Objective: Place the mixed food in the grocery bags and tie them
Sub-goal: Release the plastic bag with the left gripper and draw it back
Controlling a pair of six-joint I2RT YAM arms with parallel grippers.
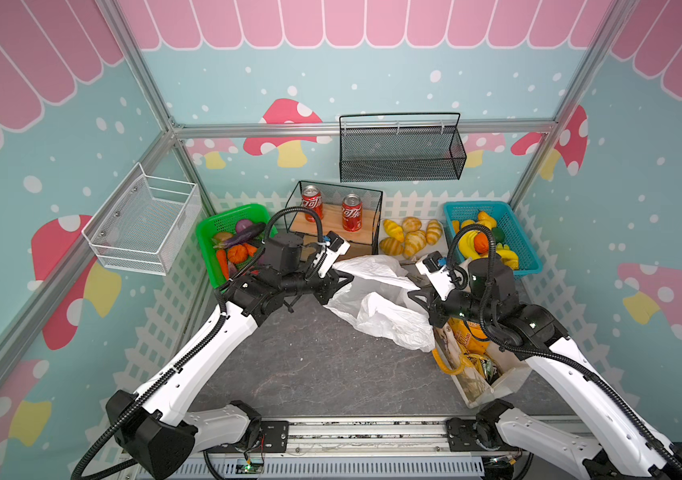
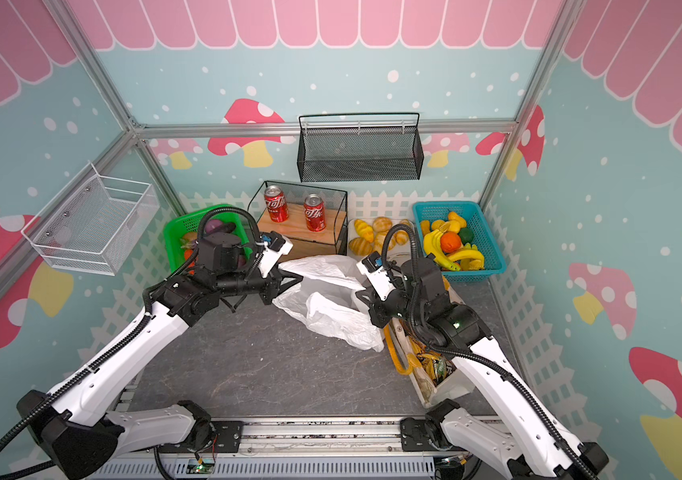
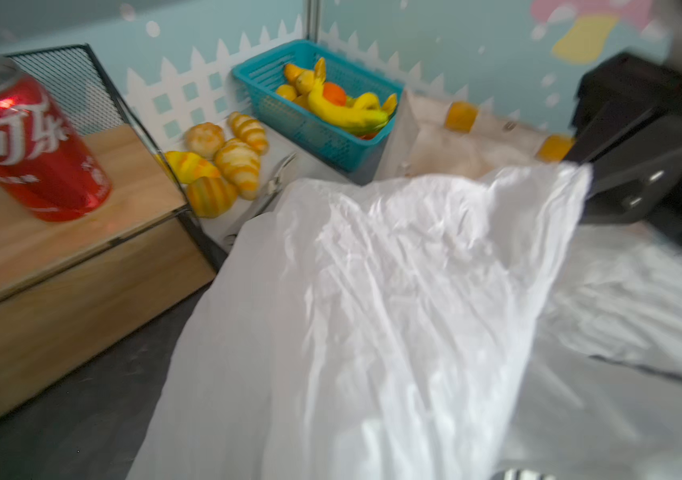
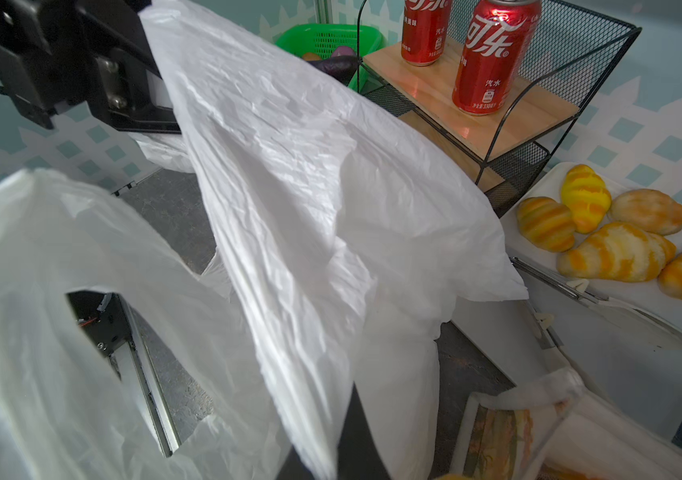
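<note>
light: bright, even, soft shadows | top views: bowed edges | left wrist: motion-blurred | can (image 4: 493,58): red glare

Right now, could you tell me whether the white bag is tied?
Untied: the white bag hangs loose, and one handle loop gapes open.

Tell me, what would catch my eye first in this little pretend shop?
A crinkly white plastic bag is stretched mid-table between the left end effector and the right end effector, each pinching an edge. Behind it, two red cans stand on a wooden shelf, flanked by a green basket of toy vegetables and a blue basket of fruit.
</note>
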